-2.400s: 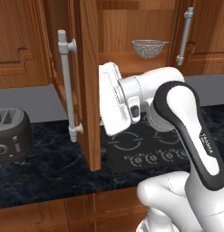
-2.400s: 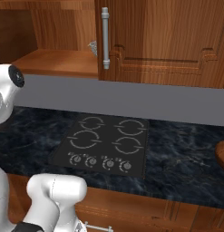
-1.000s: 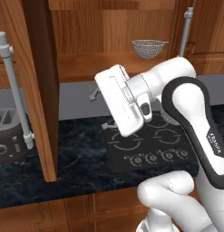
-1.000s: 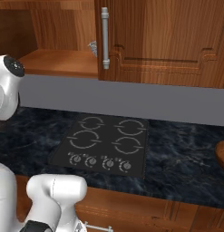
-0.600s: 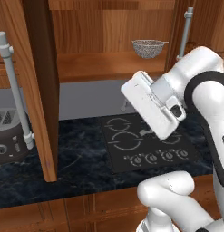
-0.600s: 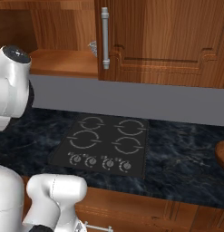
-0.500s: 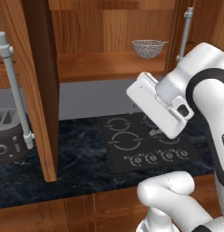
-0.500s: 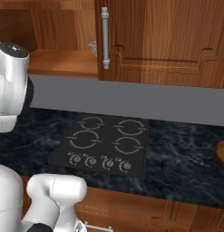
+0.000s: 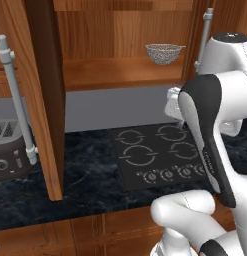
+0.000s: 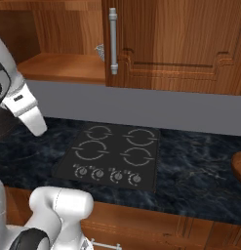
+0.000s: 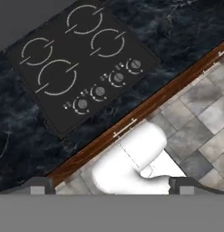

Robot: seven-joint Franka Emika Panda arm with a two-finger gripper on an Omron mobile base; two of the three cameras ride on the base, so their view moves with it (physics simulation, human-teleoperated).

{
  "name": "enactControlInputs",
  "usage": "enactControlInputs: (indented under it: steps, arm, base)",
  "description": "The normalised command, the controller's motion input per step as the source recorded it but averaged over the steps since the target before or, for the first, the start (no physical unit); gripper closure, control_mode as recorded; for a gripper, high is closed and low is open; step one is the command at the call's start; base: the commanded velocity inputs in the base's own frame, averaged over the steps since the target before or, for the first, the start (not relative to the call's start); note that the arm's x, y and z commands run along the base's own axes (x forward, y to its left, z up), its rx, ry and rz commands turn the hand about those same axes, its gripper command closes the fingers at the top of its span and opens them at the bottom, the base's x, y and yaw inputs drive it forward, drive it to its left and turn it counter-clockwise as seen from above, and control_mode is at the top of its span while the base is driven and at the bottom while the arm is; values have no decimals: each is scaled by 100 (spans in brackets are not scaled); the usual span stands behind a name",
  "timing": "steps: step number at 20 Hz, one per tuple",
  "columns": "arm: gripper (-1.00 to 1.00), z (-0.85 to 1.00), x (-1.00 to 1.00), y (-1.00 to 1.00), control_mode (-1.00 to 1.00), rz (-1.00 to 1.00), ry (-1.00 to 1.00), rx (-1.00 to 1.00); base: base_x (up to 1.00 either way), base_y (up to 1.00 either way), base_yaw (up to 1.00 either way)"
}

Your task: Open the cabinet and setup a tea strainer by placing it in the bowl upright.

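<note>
A: Where's the strainer (image 9: 164, 52)?
B: On the cabinet (image 9: 120, 40) shelf, far right, near the still-shut right door's handle (image 9: 205, 37). It sits mouth-up, and one thin tab pokes out toward that handle, so its long axis seems to run across the shelf.
A: Why leave the left door (image 9: 37, 95) swung out like that?
B: It clears the way to the shelf; the opening step looks done.
A: And the gripper (image 11: 111, 183)?
B: Fingers wide apart, nothing between them. The hand view faces down over the stove (image 11: 81, 63) and the counter (image 11: 22, 140) edge, well below the strainer, so I'd judge the arm must still rise to reach it.
A: The bowl?
B: A brown rim (image 10: 238, 166) at the counter's right edge might be it; can't tell.
</note>
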Motion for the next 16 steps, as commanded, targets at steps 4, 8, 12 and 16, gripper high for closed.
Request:
enactControlInputs:
  steps: [4,8,12,16]
  arm:
    - [-100,10,6,-78,-100,28,-22,-45]
    - [-100,79,-10,-33,-100,32,-30,-25]
    - [-100,100,-6,-17,-100,10,-28,-13]
    - [-100,94,-4,-2,-100,4,-29,-5]
  base:
    - [0,0,0]
    - [0,0,0]
    - [0,0,0]
    - [0,0,0]
